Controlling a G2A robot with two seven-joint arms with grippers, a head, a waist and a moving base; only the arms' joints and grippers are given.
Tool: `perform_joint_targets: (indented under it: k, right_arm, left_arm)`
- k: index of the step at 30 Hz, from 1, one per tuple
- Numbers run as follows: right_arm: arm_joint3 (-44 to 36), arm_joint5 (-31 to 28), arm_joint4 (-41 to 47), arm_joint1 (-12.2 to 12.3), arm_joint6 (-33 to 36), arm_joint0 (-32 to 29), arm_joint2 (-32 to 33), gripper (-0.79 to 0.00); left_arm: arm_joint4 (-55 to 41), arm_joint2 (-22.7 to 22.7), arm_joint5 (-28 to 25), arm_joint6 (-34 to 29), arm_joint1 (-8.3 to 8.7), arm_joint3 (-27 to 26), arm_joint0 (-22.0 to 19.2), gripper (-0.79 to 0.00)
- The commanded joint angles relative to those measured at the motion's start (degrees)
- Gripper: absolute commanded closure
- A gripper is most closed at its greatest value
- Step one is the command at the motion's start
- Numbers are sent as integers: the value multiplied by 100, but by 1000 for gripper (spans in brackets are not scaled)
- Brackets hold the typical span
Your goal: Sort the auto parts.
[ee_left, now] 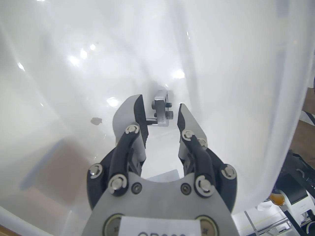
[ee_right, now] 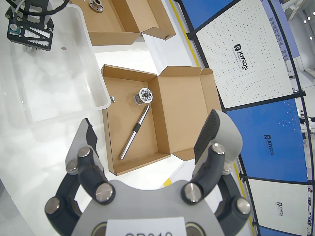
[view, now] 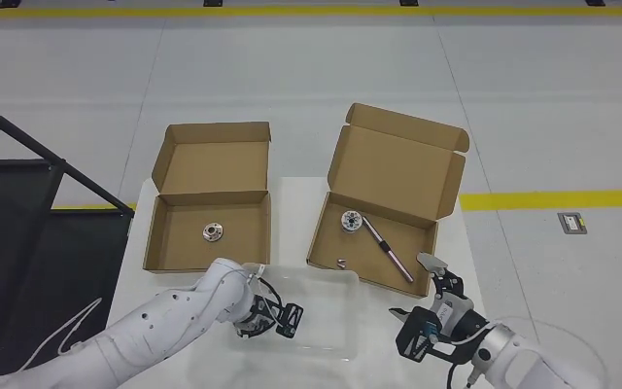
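A small metal bracket [ee_left: 161, 111] lies on the floor of the clear plastic bin [view: 326, 277]. My left gripper [ee_left: 160, 114] is down inside the bin and open, one finger on each side of the bracket; in the top view the left gripper [view: 282, 317] is at the bin's left half. The left cardboard box [view: 165, 243] holds a round flange [view: 212, 231]. In the right cardboard box [view: 413, 229] lie a toothed pulley [view: 350, 222], a metal rod [view: 387, 249] and a tiny screw [view: 341, 262]. My right gripper [ee_right: 150, 120] is open and empty, off that box's near corner.
Both boxes stand with lids [view: 216, 156] folded back at the table's far side. The bin's rim [ee_right: 97, 74] almost touches the right box. A small speck [ee_right: 64, 48] marks the bin floor. Blue and white panels [ee_right: 246, 57] stand beyond the table.
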Motion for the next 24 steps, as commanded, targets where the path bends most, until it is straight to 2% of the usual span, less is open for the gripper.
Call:
perform_joint_targets:
  k: [1,4,7,9,13,17,24]
  right_arm:
    - [0,0,0,0,0,0,0,-785]
    - [0,0,0,0,0,0,0,-785]
    - [0,0,0,0,0,0,0,-785]
    - [0,0,0,0,0,0,0,-785]
    - [0,0,0,0,0,0,0,-785]
    - [0,0,0,0,0,0,0,-785]
    - [0,0,0,0,0,0,0,-785]
  left_arm:
    - [22,11,0,68,-20,39,0,-259]
    - [65,38,0,175,-35,68,-22,-83]
    - [44,-12,0,309,1,18,-75,-52]
    - [4,-76,0,451,62,-56,-96,0]
    - [23,-235,0,585,244,-316,-124,0]
    - [12,-555,0,695,534,-878,-102,0]
    - [45,-1584,107,726,1283,-1873,285,0]
